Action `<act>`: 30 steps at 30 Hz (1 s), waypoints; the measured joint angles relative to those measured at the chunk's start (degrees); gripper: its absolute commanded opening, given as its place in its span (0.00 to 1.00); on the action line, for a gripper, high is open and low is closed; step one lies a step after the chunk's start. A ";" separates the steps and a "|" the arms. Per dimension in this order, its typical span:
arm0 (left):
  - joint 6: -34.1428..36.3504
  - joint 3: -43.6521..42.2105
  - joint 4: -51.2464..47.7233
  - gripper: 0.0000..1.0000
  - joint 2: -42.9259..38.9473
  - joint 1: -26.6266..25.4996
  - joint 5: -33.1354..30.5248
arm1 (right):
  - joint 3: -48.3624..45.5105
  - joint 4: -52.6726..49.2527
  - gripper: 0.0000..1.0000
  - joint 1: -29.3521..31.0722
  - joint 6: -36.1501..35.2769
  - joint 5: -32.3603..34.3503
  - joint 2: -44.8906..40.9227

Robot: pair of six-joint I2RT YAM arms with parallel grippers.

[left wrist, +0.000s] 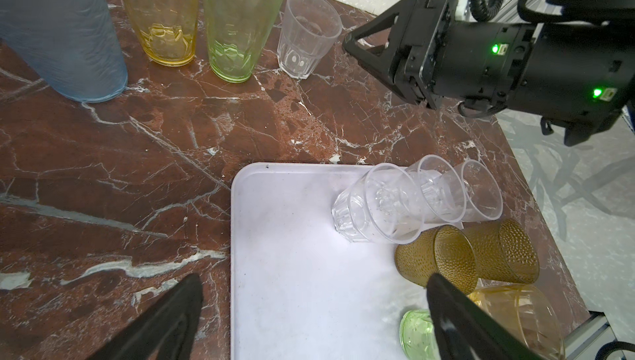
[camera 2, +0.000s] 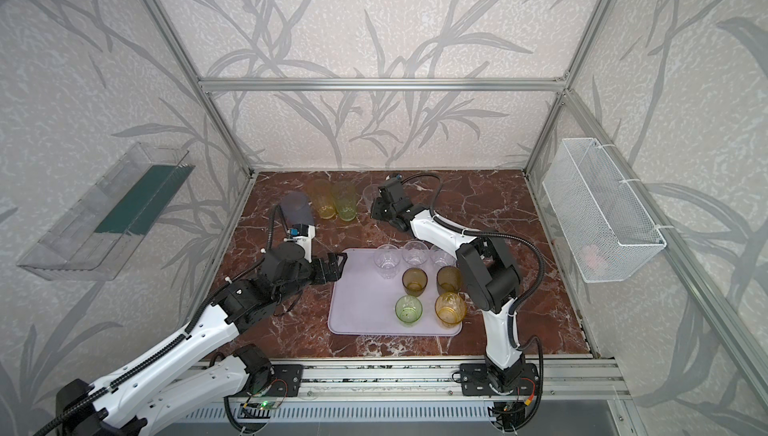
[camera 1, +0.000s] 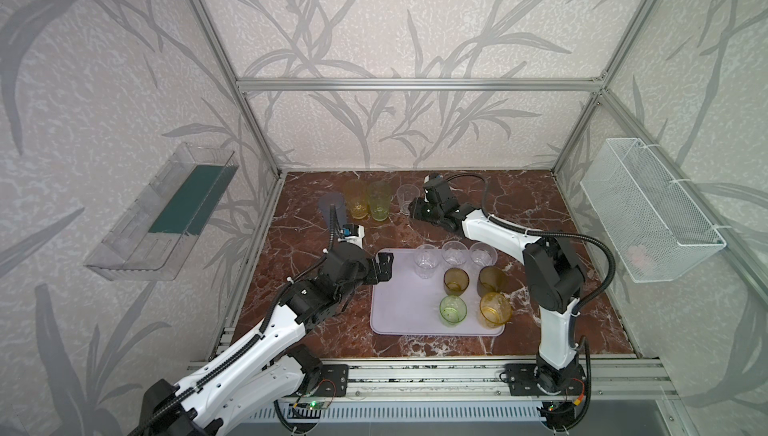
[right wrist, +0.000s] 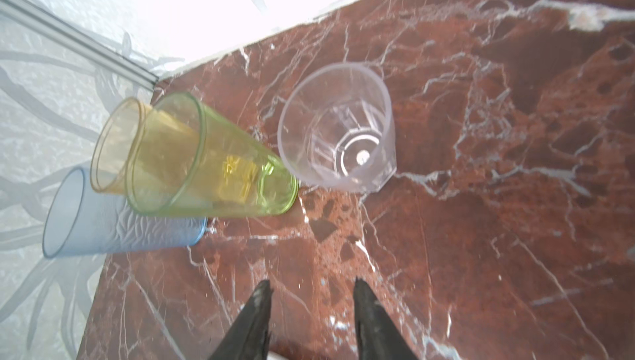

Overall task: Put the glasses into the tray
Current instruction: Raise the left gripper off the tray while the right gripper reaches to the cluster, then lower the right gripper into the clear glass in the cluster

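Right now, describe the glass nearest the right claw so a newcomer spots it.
Find the far edge of the red marble tabletop, where a row of four stands off the lilac tray. It's the rightmost: a short clear faceted tumbler, the only colourless one, beside a tall light green glass.

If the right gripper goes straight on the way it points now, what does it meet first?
Probably the lone clear glass, straight ahead of the right gripper; nothing shows between them, though depth is unclear.
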 measured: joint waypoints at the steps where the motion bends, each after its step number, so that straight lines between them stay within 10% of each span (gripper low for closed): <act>1: 0.00 0.00 0.00 0.99 0.00 0.00 0.00 | 0.72 0.04 0.41 -0.26 0.11 0.09 0.79; 30: 0.52 -0.04 0.04 0.99 1.01 0.20 -1.68 | 11.67 -4.70 0.41 -4.35 0.09 0.13 10.69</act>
